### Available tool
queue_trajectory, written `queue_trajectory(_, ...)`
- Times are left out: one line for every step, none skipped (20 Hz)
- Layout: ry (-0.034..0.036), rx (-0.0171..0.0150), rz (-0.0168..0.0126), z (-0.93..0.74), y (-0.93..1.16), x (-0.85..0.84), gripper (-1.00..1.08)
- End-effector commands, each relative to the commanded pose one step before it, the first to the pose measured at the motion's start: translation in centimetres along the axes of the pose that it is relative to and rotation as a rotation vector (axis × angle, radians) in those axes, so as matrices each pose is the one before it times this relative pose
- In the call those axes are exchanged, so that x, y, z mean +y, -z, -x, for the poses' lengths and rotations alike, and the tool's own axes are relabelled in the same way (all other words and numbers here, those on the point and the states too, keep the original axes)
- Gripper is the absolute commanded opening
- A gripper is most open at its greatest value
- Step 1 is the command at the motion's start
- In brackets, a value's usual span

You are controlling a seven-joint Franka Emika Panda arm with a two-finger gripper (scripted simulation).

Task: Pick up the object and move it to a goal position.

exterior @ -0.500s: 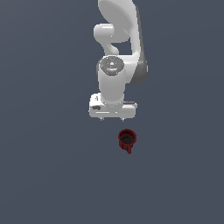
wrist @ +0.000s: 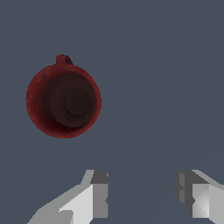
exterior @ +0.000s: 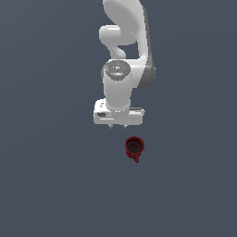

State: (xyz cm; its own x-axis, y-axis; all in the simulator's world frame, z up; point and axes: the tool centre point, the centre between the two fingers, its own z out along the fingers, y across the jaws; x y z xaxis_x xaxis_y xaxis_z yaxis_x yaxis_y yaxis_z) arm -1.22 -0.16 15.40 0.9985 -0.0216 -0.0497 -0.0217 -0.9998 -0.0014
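Since half a second ago the arm has barely shifted, and its gripper (exterior: 117,126) still hangs just above the mug, slightly toward the upper left of it in the exterior view. Both white fingers (wrist: 94,197) stand apart with bare grey floor (exterior: 46,176) between them, holding nothing. Clear of the fingers, the dark red mug (exterior: 134,148) sits upright on the floor near the frame's centre, its stubby handle (wrist: 63,59) pointing toward the lower edge of the exterior view.

Matt dark red mug (exterior: 134,147), smooth white fingers (wrist: 95,197), flat matt grey floor (exterior: 46,185).
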Motion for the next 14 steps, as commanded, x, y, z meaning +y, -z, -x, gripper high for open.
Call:
queue_trajectory(0.01010, 0.01091, 0.00510, -0.170, 0.591, 0.064, 0.28)
queue_trajectory(0.00590, 0.00637, 0.00317, -0.091, 0.341, 0.040, 0.28)
queue_trajectory(0.00671, 0.00696, 0.00352, -0.102, 0.377, 0.054, 0.28)
queue_trajectory(0.00777, 0.00811, 0.00406, -0.119, 0.441, 0.062, 0.28)
queue_trajectory(0.00893, 0.00946, 0.00468, -0.138, 0.515, 0.071, 0.28)
queue_trajectory(0.01012, 0.01069, 0.00525, -0.156, 0.585, 0.083, 0.28)
queue_trajectory(0.01142, 0.01208, 0.00588, -0.177, 0.664, 0.096, 0.28)
queue_trajectory(0.01270, 0.01348, 0.00649, -0.198, 0.744, 0.111, 0.28)
queue_trajectory(0.01395, 0.01484, 0.00707, -0.218, 0.824, 0.127, 0.28)
queue_trajectory(0.01518, 0.01620, 0.00761, -0.238, 0.903, 0.144, 0.28)
queue_trajectory(0.01635, 0.01753, 0.00811, -0.257, 0.982, 0.164, 0.28)
queue_trajectory(0.01751, 0.01885, 0.00858, -0.276, 1.061, 0.185, 0.28)
queue_trajectory(0.01861, 0.02014, 0.00900, -0.294, 1.138, 0.208, 0.28)
queue_trajectory(0.01966, 0.02141, 0.00937, -0.311, 1.214, 0.234, 0.28)
